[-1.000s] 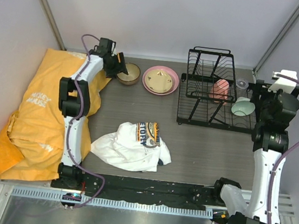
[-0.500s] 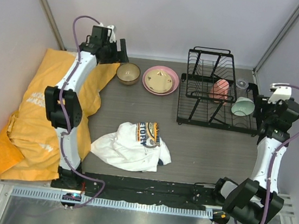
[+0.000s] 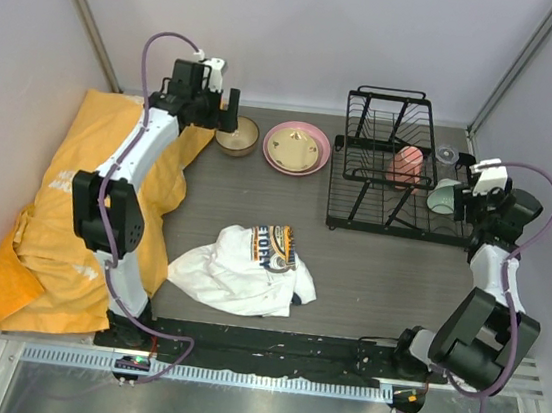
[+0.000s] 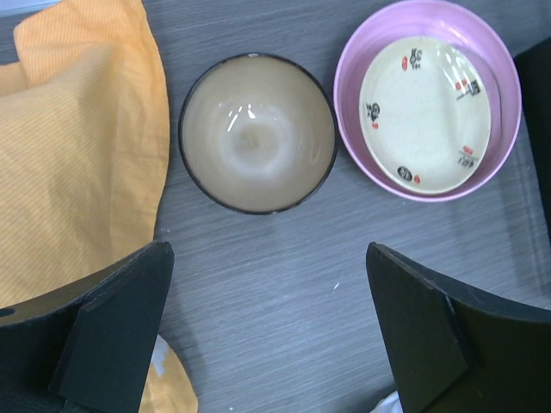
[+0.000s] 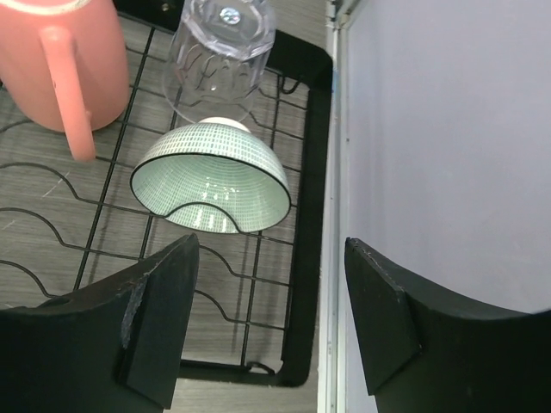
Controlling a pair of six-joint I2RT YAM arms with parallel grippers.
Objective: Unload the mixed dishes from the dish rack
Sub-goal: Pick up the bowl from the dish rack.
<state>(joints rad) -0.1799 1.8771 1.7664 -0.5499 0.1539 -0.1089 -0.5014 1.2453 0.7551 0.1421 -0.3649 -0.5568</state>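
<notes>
The black dish rack (image 3: 335, 186) stands at the back right. It holds a pink mug (image 3: 407, 162), a clear glass (image 3: 446, 155) and a tilted mint-green bowl (image 3: 447, 196). My right gripper (image 3: 461, 197) hovers open at the rack's right end, just short of the mint-green bowl (image 5: 211, 182), with nothing between its fingers. The tan bowl (image 4: 256, 132) sits upright on the table. Beside it, the cream patterned plate (image 4: 426, 112) lies in the pink plate (image 4: 346, 82). My left gripper (image 4: 267, 284) hangs wide open above the table, just near of the tan bowl.
An orange cloth (image 3: 64, 211) covers the table's left side and reaches the tan bowl's left. A white printed T-shirt (image 3: 249, 259) lies crumpled at front centre. The right wall (image 5: 448, 129) runs close along the rack's rim (image 5: 312, 215).
My left gripper has let go of the tan bowl, opened wide and lifted away from it. The right arm has swung down to the rack's right end, jaws narrowing a little.
</notes>
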